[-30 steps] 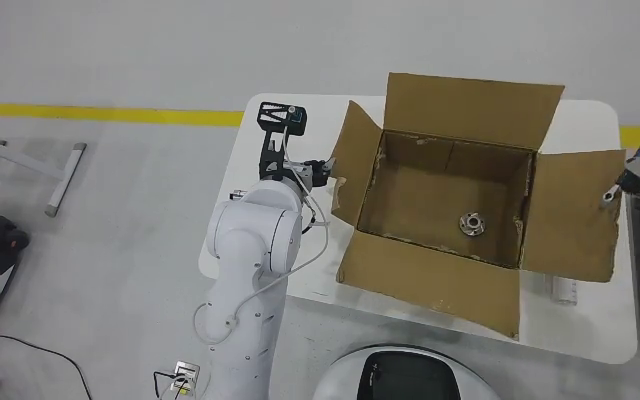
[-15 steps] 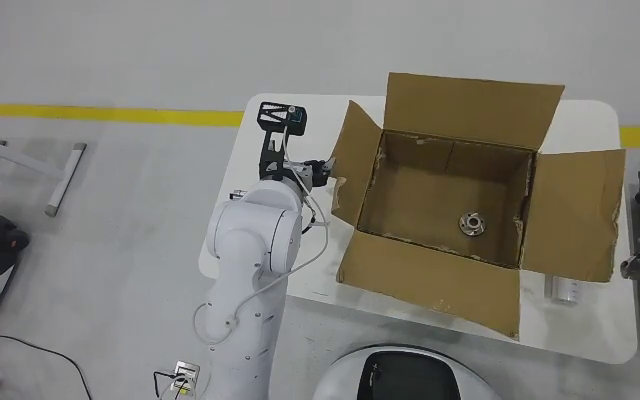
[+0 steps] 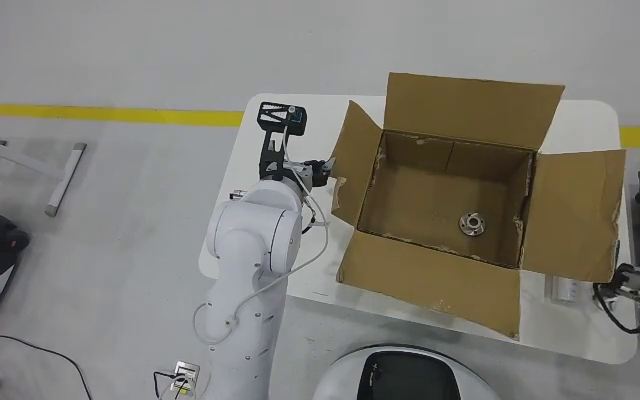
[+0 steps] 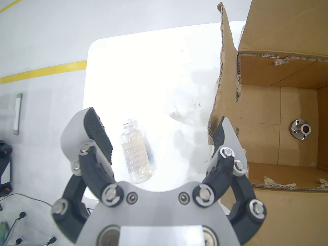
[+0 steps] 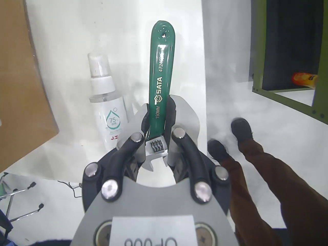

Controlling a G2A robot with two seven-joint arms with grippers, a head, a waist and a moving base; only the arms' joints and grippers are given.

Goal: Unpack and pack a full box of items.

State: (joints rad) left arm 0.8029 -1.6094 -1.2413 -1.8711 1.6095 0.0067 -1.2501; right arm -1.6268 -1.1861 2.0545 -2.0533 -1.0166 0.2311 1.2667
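Observation:
An open cardboard box (image 3: 445,262) stands on the white table (image 3: 300,255). One metal flange (image 3: 469,223) lies on the box floor (image 4: 300,129). My left gripper (image 4: 156,122) hangs open above a clear plastic bottle (image 4: 135,152) lying on the table left of the box, with nothing between its fingers. My right gripper (image 5: 159,113) is shut on a green-handled adjustable wrench (image 5: 161,78), held over the table's right end. A white spray bottle (image 5: 107,103) lies on the table just beside the wrench, next to the box's right flap (image 5: 20,78).
The box's four flaps are folded outward; the left flap (image 4: 225,83) stands close to my left gripper. A crumpled clear plastic scrap (image 4: 183,117) lies by that flap. A green metal rack (image 5: 282,39) stands on the floor beyond the table's right end.
The right arm has moved along the table's right edge toward the near side, down to the spray bottle. The left arm has stayed still.

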